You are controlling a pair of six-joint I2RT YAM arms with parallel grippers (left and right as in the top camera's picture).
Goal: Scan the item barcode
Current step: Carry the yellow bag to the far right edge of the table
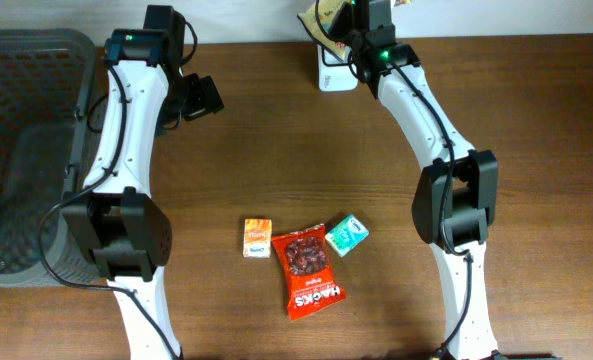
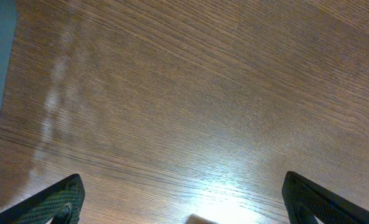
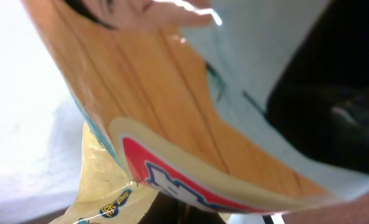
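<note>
Scan step in hand: snack packet (image 3: 172,118) is pinched by right tool (image 1: 340,26) at far desk (image 1: 276,150) edge, over white scanner-like block (image 1: 332,76); left tool (image 2: 184,204) is spread, empty; packet to be let go next

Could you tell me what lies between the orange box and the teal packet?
The red bag's top end sits between them, seen in the overhead view.

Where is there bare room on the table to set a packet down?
Bare wood spans the middle, between the left arm and right arm, beyond the orange box, red bag and teal packet, which crowd together.
</note>
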